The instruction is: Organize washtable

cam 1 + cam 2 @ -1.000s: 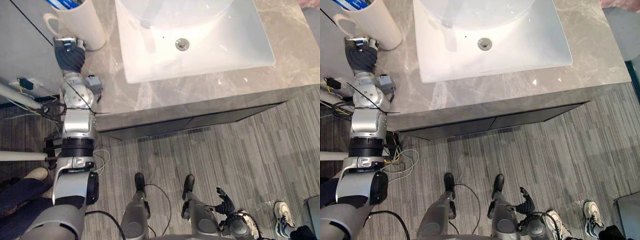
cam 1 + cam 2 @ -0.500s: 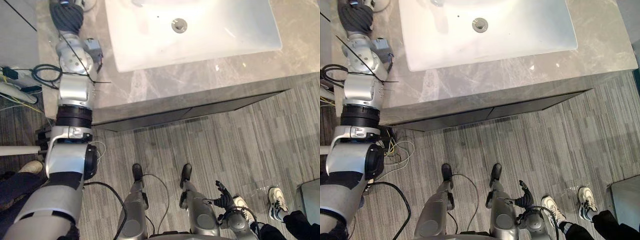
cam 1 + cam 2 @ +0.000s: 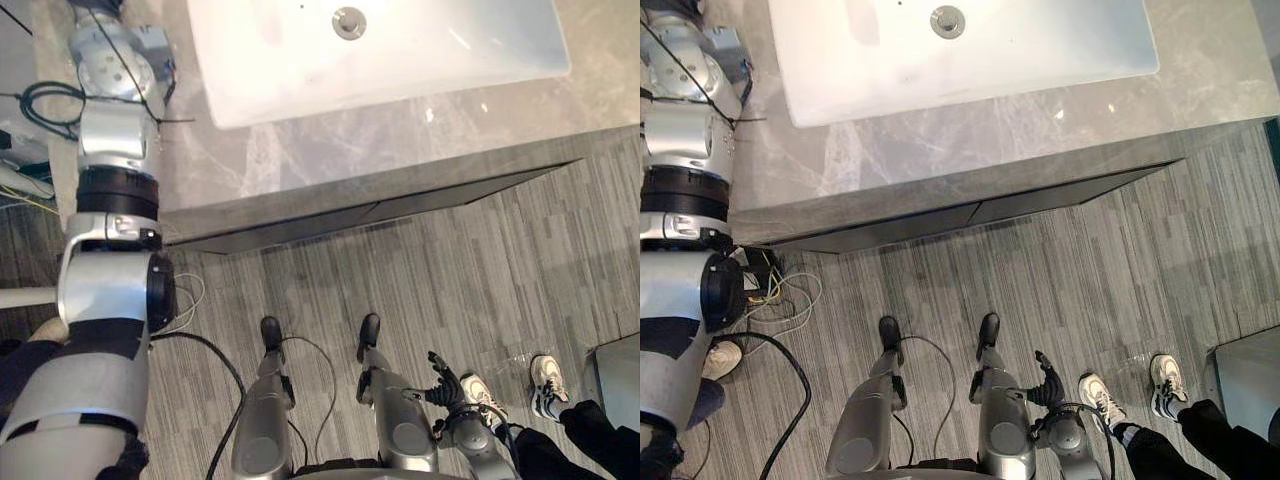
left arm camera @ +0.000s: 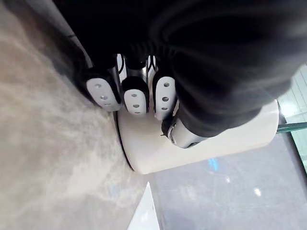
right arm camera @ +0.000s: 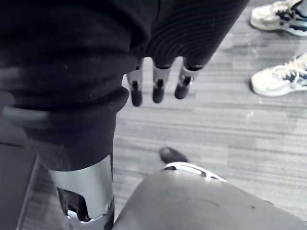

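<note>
The left hand (image 4: pixel 135 95) seems curled onto the white mug (image 4: pixel 216 143) just past its fingertips, thumb on the wall. A shallow grip could tip the mug onto the marble counter (image 4: pixel 48 143) under the hand. The right hand (image 5: pixel 156 86) hangs slack-fingered. One mug, one basin (image 3: pixel 400 40), one counter.

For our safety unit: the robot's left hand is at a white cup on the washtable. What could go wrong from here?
1. The left hand seems to grip the white cup low, near its base on the grey counter; lifting it could tip or drop it.
2. The right hand hangs open close to a person's shoes; a swing might strike that person.
</note>
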Controlling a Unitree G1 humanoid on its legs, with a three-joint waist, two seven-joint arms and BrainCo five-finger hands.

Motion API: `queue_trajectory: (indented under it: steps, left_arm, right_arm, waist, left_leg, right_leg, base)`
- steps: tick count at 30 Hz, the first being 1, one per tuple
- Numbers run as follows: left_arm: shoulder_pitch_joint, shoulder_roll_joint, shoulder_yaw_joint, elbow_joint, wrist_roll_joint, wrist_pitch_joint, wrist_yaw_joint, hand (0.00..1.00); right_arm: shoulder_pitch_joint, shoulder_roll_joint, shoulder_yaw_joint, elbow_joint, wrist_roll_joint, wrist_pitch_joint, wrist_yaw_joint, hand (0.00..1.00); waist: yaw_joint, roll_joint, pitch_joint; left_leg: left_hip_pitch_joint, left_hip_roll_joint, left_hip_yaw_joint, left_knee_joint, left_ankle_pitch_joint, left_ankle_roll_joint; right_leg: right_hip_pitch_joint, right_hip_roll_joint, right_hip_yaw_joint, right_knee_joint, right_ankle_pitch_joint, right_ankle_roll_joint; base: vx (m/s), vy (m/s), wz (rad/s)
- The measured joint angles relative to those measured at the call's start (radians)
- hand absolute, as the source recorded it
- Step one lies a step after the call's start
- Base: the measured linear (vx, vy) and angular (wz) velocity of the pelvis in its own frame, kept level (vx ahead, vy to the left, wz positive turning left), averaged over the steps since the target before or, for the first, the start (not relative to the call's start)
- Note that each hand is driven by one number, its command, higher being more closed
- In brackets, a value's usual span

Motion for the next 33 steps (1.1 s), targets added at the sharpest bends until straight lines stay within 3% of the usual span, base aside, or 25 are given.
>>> queue_trajectory:
  steps: [19,33]
  left_arm:
    - [-0.256,0.053,-0.060,0.113,-0.034,0.005,-0.023,1.00]
    - [-0.242,-0.033,-0.049,0.101,0.003,0.010,-0.023,1.00]
  right_arm:
    - [0.018,-0.002,0.010,-0.085,0.034,0.001,0.000,0.00]
    - [0.054,-0.002,0.012,-0.150,0.034,0.001,0.001,0.00]
  waist:
    - [0.001,-0.017,0.024]
    - [0.023,-0.015,0.022]
  left_leg:
    - [-0.107,0.003,0.032,0.000,0.023,0.006]
    - [-0.101,0.004,0.034,0.022,0.023,0.006]
  right_leg:
    - [-0.108,0.002,0.024,-0.035,0.058,-0.007]
    - [-0.092,-0.001,0.023,-0.034,0.065,-0.007]
  base:
    - [-0.01,-0.003,-0.03]
    - [0.00,-0.001,0.00]
